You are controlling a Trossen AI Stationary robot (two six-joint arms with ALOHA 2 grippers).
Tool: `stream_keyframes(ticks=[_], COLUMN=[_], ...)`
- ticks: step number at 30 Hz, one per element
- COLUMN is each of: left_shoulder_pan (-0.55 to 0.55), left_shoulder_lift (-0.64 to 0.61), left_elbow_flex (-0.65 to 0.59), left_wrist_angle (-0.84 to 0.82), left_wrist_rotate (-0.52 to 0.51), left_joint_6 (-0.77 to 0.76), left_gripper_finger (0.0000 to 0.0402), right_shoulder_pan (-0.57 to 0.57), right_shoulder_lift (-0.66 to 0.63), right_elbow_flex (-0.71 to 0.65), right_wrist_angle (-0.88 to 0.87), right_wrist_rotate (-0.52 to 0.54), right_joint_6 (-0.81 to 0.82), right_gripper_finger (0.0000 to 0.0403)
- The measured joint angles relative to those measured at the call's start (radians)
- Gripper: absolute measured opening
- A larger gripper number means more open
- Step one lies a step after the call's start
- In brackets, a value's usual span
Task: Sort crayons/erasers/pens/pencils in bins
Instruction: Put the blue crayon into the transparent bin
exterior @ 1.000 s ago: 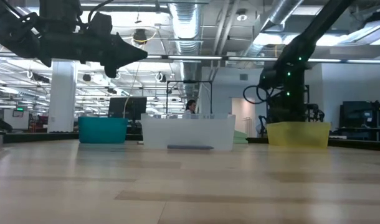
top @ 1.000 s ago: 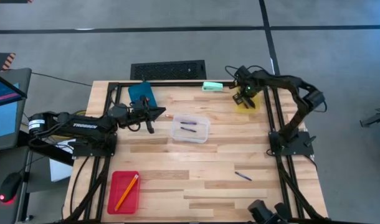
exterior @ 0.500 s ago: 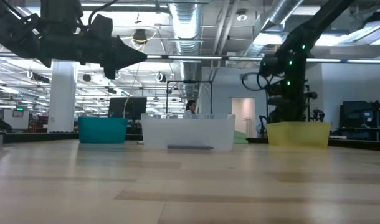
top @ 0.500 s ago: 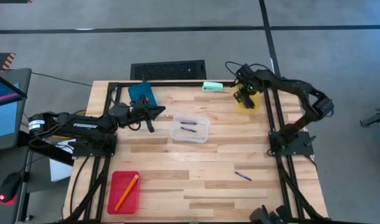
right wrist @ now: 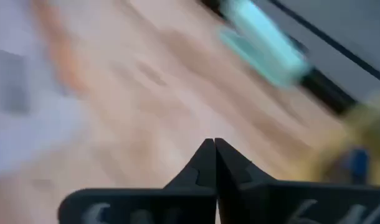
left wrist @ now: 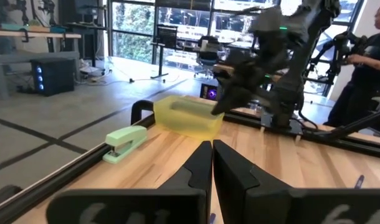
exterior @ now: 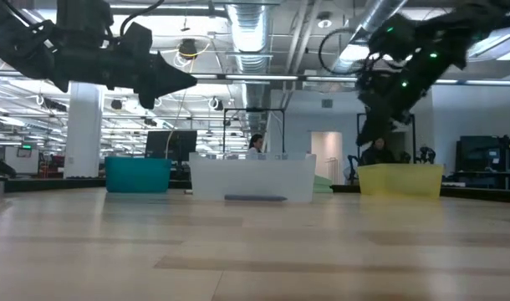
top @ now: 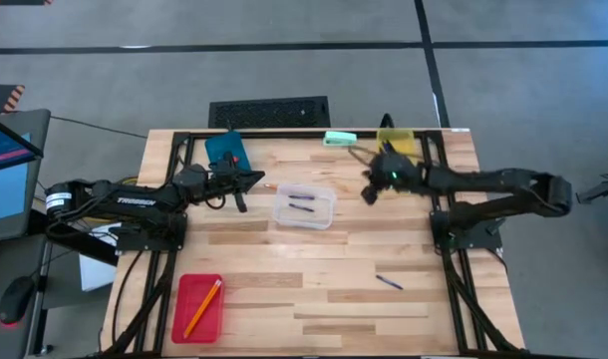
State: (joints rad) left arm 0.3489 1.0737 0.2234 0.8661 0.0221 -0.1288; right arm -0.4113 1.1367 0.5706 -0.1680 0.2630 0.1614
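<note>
A clear bin (top: 305, 206) at the table's middle holds two dark-blue pens (top: 301, 201). The yellow bin (top: 396, 141) stands at the far right, the blue bin (top: 225, 150) at the far left. The red bin (top: 197, 305) at the near left holds an orange pencil (top: 202, 306). Another pen (top: 389, 282) lies on the bare wood at the near right. My left gripper (top: 259, 179) hovers shut and level, left of the clear bin. My right gripper (top: 368, 191) is shut and empty, slanting down between the clear and yellow bins.
A mint-green stapler (top: 340, 139) lies at the far edge beside the yellow bin. A black frame rail (top: 284, 132) runs along the far edge and down both sides. Bare wood lies open in the near middle.
My right gripper has lifted away from the yellow bin and swung toward the table's middle and near side, and it now slants down beside the clear bin. The bins and pens have stayed where they were.
</note>
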Motion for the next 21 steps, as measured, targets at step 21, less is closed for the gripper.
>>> stream_keyframes(ticks=[21], left_shoulder_pan=[0.000], left_shoulder_lift=[0.000], left_elbow_flex=[0.000], left_wrist_angle=[0.014], left_wrist_rotate=[-0.028], left_joint_6=[0.031], left_gripper_finger=[0.0004], right_shoulder_pan=[0.738], right_shoulder_lift=[0.024], right_elbow_flex=[0.090], right_wrist_angle=[-0.355], right_wrist_rotate=[-0.082], right_joint_6=[0.583], right_gripper_finger=[0.0005])
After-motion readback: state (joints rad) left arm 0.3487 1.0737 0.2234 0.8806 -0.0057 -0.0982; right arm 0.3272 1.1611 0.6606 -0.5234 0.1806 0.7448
